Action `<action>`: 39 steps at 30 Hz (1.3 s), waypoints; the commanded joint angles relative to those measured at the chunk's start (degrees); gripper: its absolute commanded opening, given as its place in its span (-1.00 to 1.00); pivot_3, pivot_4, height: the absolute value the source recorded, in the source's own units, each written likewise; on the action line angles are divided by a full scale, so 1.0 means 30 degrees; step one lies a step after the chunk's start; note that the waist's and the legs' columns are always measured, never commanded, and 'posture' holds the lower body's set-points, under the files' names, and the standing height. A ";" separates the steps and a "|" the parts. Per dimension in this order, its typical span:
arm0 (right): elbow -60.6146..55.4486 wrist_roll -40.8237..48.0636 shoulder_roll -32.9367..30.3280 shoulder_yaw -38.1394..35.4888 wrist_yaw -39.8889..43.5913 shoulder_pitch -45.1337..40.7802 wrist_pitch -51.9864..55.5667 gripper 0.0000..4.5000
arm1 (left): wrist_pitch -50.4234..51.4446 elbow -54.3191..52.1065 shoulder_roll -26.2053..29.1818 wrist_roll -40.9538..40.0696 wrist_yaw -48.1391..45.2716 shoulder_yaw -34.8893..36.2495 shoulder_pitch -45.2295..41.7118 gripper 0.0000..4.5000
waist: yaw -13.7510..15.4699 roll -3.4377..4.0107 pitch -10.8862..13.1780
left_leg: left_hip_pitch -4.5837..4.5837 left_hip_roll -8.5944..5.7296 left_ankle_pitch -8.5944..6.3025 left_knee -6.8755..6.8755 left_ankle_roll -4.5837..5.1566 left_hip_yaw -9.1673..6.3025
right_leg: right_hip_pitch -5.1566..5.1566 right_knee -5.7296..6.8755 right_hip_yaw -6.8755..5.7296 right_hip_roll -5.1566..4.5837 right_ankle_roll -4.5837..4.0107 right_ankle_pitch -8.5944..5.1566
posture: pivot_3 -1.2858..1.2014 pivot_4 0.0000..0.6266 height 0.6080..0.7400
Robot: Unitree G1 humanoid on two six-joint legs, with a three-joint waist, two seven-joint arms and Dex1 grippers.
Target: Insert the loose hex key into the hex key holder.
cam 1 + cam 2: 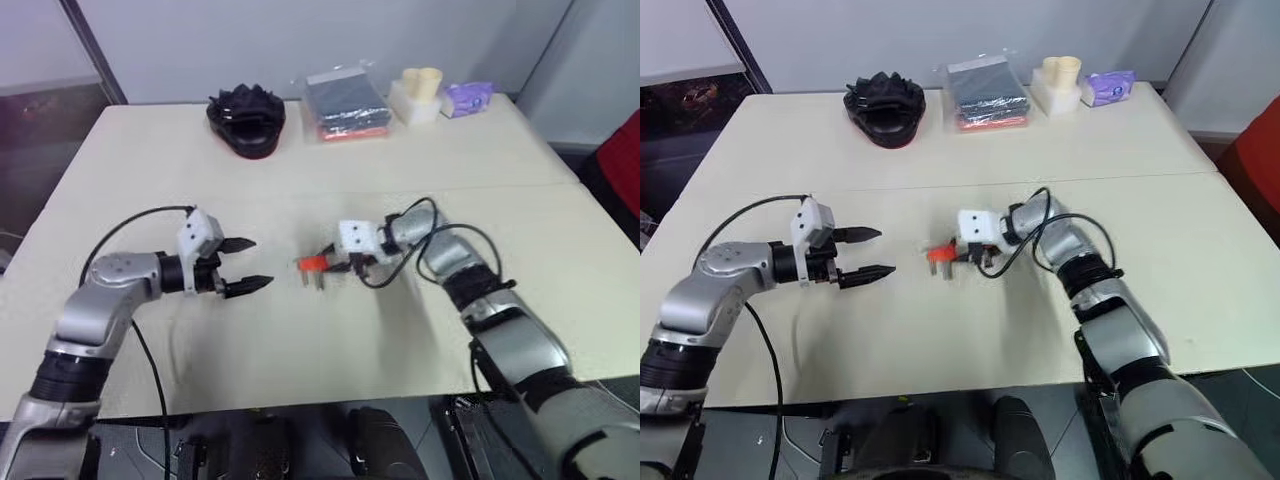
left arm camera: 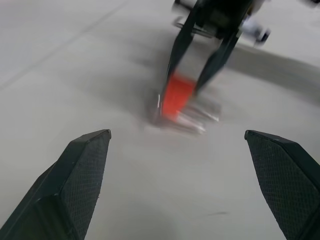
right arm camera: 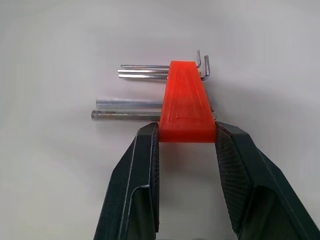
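The hex key holder (image 3: 186,102), a red-orange wedge, sat pinched by its wide end between the two black fingers of the right gripper (image 3: 186,134), which were closed snugly against its sides. Four grey keys ran through the holder: two thin ones near its narrow end and two thicker ones nearer the fingers, their long shanks all sticking out the same side. Whether one of them was the loose hex key I could not tell.

The holder hung just above the cream table (image 1: 300,340), near the middle of it. The left gripper (image 1: 247,264) faced the holder from a short way off, its fingers spread wide and holding nothing.

Well beyond the holder, along the table's far edge, lay a black glove-like bundle (image 1: 246,120), a dark flat packet in plastic (image 1: 345,103), a pale yellow block (image 1: 417,95) and a small purple packet (image 1: 466,97).
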 commanded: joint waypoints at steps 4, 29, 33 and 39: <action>-0.3550 -0.1344 -0.1477 -0.0891 -0.3557 -0.0835 -0.2985 -0.54 | 0.0449 0.4065 -0.0417 -0.0652 -0.1432 0.0658 -0.5325 1.00 | 0.0121 -0.0004 0.0001 | 0.0007 0.0008 0.0007 0.0003 -0.0007 0.0005 | 0.0002 -0.0001 -0.0005 0.0048 0.0001 0.0000 | 0.03 -0.52 1.00; -0.2550 -0.8190 -0.2762 0.0011 -1.5624 -0.2913 -0.9453 -0.54 | -0.0629 1.4712 -0.5799 -0.0116 -0.3359 0.1072 -1.3733 1.00 | 0.0175 -0.0031 0.0018 | 0.0002 -0.0010 0.0042 0.0030 -0.0041 0.0056 | 0.0006 0.0019 -0.0004 0.0112 0.0007 0.0000 | 0.03 -0.52 1.00; -0.2722 -0.7929 -0.2761 0.0004 -1.5327 -0.2618 -0.9351 -0.54 | -0.1176 1.5495 -0.5943 0.0085 -0.3550 0.1141 -1.4199 1.00 | 0.0163 -0.0031 0.0018 | 0.0002 -0.0010 0.0041 0.0030 -0.0040 0.0057 | 0.0005 0.0020 -0.0004 0.0115 0.0007 0.0000 | 0.03 -0.52 1.00; -0.3044 -0.7651 -0.2550 0.0045 -1.4923 -0.2266 -0.9166 -0.54 | -0.1637 1.6094 -0.6301 0.0410 -0.3854 0.1186 -1.4462 1.00 | 0.0171 -0.0032 0.0018 | 0.0001 -0.0010 0.0041 0.0032 -0.0040 0.0058 | 0.0007 0.0021 -0.0004 0.0115 0.0007 0.0000 | 0.03 -0.52 1.00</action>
